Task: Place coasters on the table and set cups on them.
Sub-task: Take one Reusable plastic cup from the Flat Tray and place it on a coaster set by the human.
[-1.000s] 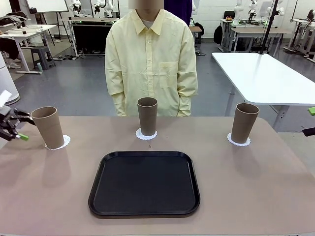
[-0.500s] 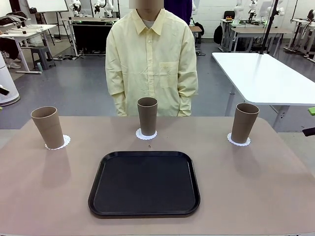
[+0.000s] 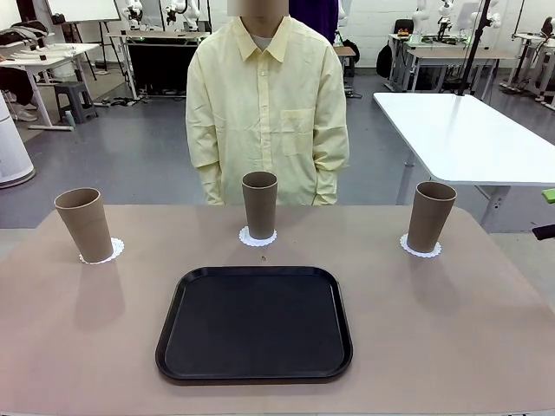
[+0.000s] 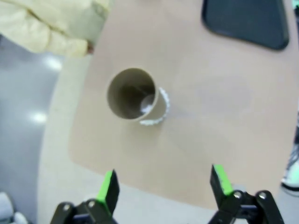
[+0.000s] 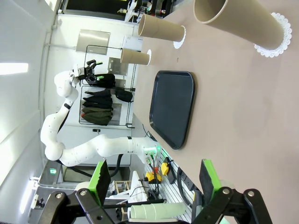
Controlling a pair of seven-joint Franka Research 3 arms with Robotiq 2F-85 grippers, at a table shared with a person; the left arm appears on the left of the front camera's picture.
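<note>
Now the beige worktop carries a black tray at centre; behind it three cups stand upright on coasters. Left fingers and right fingers spread apart, holding nothing.

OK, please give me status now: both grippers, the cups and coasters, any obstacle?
Left gripper open, empty, out to the left of left cup. Right gripper open, empty. Three cups upright on coasters. Black tray empty, nothing blocking.

Three upright cups on coasters
</note>
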